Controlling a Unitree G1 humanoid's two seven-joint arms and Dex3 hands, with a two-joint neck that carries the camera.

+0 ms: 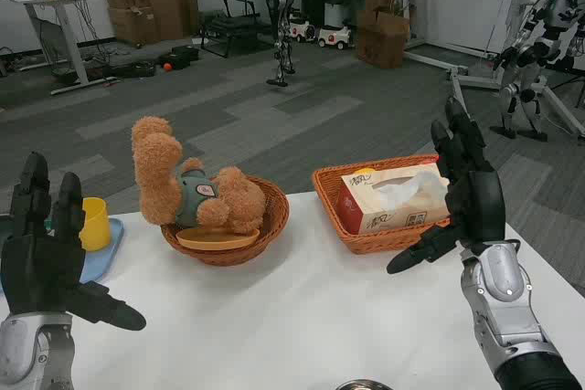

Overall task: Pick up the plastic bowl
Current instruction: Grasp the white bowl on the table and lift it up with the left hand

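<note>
An orange plastic bowl (218,237) lies in a round wicker basket (271,222) at the table's middle back, with a brown teddy bear (187,187) lying on top of it and hiding most of it. My left hand (41,248) is raised at the left edge, fingers apart and pointing up, holding nothing, well left of the basket. My right hand (468,196) stands upright on the right, fingers spread and thumb stretched leftward, empty, in front of the second basket.
A rectangular wicker basket (334,207) at the back right holds a tissue box (388,198). A yellow cup (93,224) sits on a light blue plate (105,246) at the left edge. A metal rim (363,384) peeks in at the bottom. Robots and boxes stand on the floor beyond.
</note>
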